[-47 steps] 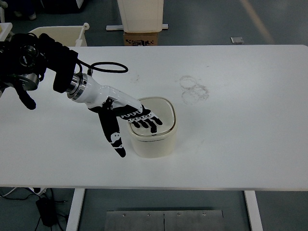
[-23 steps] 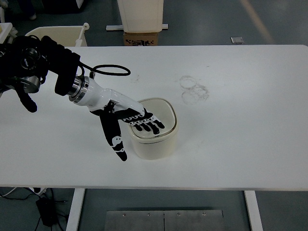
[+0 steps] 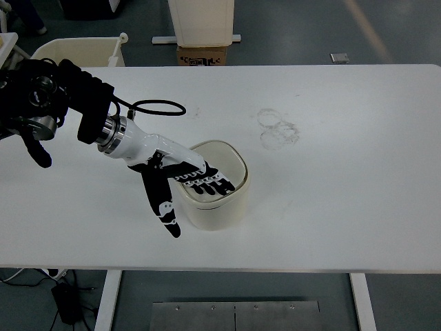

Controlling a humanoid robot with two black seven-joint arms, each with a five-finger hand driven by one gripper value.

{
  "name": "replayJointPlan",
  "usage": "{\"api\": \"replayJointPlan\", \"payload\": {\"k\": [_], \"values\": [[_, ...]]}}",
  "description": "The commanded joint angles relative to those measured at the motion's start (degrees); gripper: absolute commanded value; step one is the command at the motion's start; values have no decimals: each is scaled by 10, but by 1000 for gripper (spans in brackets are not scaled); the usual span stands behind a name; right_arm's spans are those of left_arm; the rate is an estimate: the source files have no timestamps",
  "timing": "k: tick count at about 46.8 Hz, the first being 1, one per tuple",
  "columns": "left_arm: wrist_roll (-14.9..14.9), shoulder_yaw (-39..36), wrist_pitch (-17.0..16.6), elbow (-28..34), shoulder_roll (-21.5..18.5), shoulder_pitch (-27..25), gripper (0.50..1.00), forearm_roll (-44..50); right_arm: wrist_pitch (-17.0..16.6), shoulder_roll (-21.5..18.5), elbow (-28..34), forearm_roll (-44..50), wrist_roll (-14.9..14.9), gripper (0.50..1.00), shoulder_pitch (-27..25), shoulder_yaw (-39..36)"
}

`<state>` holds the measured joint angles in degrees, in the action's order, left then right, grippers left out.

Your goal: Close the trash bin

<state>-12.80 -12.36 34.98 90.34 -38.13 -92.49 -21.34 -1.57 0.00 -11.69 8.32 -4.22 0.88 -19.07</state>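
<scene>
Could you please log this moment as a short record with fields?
bin: cream, rounded, standing upright near the table's middle
lid: pushed down, tilted into the bin's opening
left hand: fingers extended flat on the lid, thumb hanging down beside the bin's left wall
right hand: not in view
table: white, with faint ring marks beyond the bin
cable: black loop by the left wrist

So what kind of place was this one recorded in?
Probably a lab or workshop: a bare white table on a grey-blue floor, a cardboard box behind it, and a cream bin under the left hand.
</scene>
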Motion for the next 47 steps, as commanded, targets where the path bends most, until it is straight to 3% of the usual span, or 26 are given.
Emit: {"api": "replayJointPlan", "payload": {"k": [1, 16, 32, 47], "values": [[0, 0, 0, 0, -1, 0, 1000, -1, 0, 0, 0, -1, 0, 993, 0, 0], [0, 0, 0, 1, -5, 8, 1000, -2, 0, 0, 0, 0, 0, 993, 0, 0], [0, 12, 0, -9, -17, -29, 1000, 0, 0, 0, 0, 0, 0, 993, 0, 0], [2, 24, 0, -21, 11, -9, 1000, 0, 0, 0, 0, 0, 0, 993, 0, 0]]}}
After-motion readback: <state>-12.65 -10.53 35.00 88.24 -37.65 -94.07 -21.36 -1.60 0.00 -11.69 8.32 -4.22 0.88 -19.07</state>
